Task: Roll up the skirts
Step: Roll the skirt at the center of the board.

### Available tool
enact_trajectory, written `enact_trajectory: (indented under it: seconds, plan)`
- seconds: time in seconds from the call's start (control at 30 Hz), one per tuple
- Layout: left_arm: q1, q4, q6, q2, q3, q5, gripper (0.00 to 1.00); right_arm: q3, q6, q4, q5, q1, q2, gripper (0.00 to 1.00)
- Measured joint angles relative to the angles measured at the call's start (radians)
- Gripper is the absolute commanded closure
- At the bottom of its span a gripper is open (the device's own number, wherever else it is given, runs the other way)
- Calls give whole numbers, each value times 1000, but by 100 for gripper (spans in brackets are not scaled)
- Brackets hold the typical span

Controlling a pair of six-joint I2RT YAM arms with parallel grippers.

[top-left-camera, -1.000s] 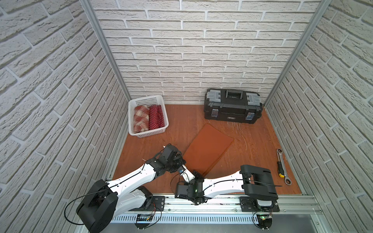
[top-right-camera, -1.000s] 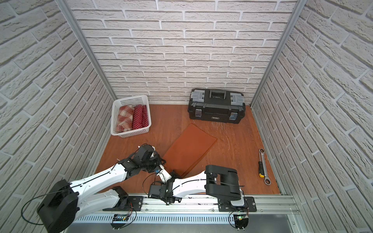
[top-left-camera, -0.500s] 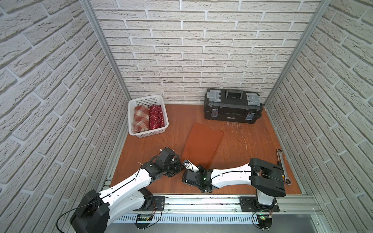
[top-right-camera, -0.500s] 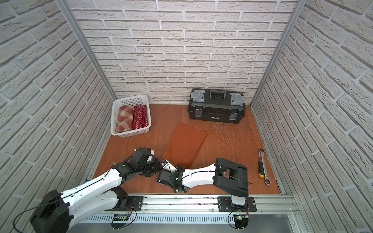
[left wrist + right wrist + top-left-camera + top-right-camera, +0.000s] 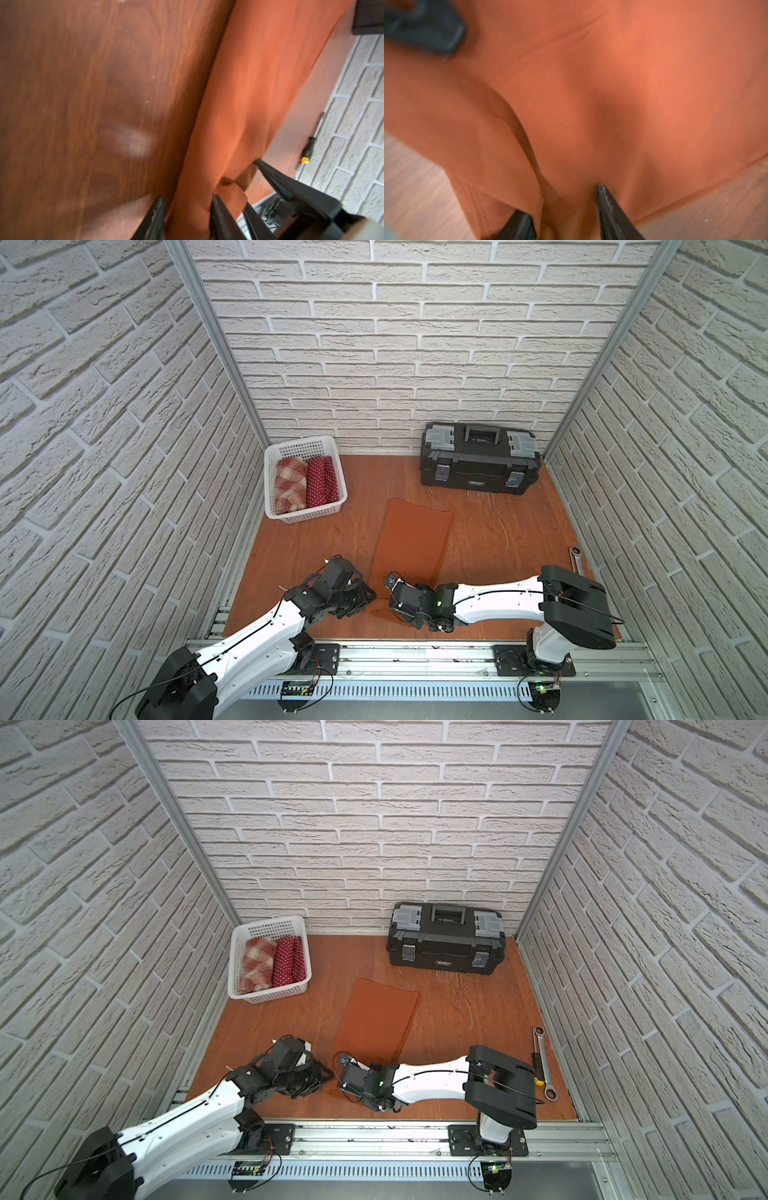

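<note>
Straddling orange skirt [image 5: 411, 539], L gripper [image 5: 187, 197] & R gripper [image 5: 559, 198] gape; wrist views only.

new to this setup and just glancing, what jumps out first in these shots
The plain rust-orange skirt lying flat in the middle, with the left gripper and right gripper at its near edge, fingers parted around the cloth. Next, the white mesh basket at the back left holding a rolled plaid skirt and polka-dot skirt, and the black toolbox against the back wall.
</note>
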Motion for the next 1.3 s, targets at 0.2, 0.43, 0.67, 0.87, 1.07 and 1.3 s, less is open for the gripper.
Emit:
enact_trajectory:
  seconds: [0.2, 0.43, 0.67, 0.87, 1.07, 1.3]
  plan:
    - [0, 54, 5, 37, -6, -11, 46, -48, -44, -40, -138, 15, -90, 42]
    - [-87, 130, -6, 66, -24, -20, 43, -48, -60, -29, -153, 16, -60, 43]
    - [-201, 6, -71, -78, -58, -41, 46, -52, -52, -5, -148, 2, -55, 44]
    - [-225, 55, -156, -180, -132, -61, 48, -50, -47, 18, -136, -7, -40, 45]
    - [-229, 154, -145, -16, -92, -115, 70, -50, -48, 23, -131, -8, -39, 45]
    - [-229, 101, -66, 99, -7, -150, 100, -74, -55, 23, -103, -9, -71, 40]
